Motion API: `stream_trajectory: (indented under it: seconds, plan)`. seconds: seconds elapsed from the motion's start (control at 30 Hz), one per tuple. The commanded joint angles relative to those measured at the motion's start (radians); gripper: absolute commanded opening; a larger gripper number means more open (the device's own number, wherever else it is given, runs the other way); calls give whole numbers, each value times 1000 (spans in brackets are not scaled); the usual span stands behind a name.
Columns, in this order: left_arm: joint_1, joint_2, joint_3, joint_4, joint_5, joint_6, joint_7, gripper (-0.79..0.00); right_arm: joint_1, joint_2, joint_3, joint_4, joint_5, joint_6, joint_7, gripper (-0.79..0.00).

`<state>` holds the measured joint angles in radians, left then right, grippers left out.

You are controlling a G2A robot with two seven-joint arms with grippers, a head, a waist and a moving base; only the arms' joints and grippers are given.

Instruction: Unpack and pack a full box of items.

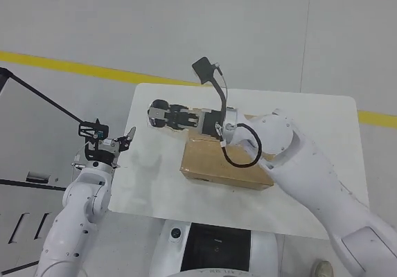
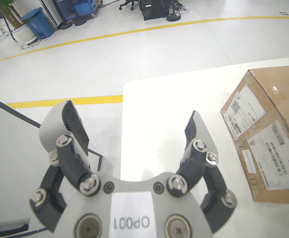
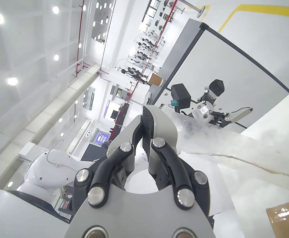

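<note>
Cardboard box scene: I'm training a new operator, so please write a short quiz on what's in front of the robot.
1. True or false: the cardboard box lies on the floor beside the table.
2. Which gripper has its fingers spread apart? A) the left gripper B) the right gripper C) both
3. Fill in: the side of the box facing the left gripper carries several white printed ____.

Key
1. False: the box rests on the table.
2. A: the left gripper is open at the table's edge, and the right gripper is shut.
3. labels
</note>
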<state>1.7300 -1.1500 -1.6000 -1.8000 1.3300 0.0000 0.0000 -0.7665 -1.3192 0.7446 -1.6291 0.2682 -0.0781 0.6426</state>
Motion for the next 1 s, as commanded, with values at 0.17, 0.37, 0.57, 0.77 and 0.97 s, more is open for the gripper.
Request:
stream_trajectory:
  seconds: [0.17, 0.37, 0.57, 0.77, 0.97]
  plan:
    - [0, 0, 0, 0, 0, 0, 0, 0, 125, -77, -126, 163, 46, -41, -39, -785]
    - [0, 0, 0, 0, 0, 0, 0, 0, 154, -117, -151, 256, 62, -46, -106, -785]
    - [0, 0, 0, 0, 0, 0, 0, 0, 161, -146, -160, 318, 49, -40, -175, -785]
    - [0, 0, 0, 0, 0, 0, 0, 0, 163, -178, -175, 365, 30, -62, -231, -785]
    - [0, 0, 0, 0, 0, 0, 0, 0, 168, -211, -195, 411, 25, -68, -248, -785]
